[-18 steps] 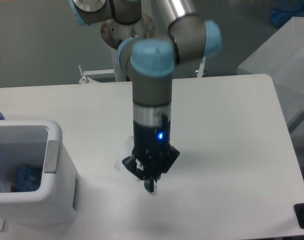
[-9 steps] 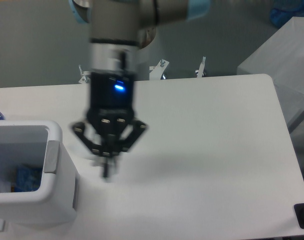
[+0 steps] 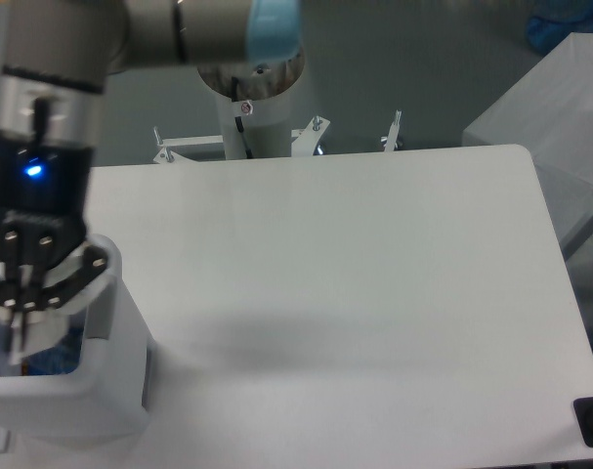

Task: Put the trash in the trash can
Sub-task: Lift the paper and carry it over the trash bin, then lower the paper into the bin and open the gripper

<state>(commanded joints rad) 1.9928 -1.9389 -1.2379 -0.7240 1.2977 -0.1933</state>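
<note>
Hanging tilted over the open mouth of the trash can (image 3: pixel 120 337), the gripper (image 3: pixel 21 327) points down into it, so the drop lies directly beneath the jaws. They look drawn close together, with something pale between the tips, though I cannot tell what. No bottle or wrapper shows on the table (image 3: pixel 374 293).
</note>
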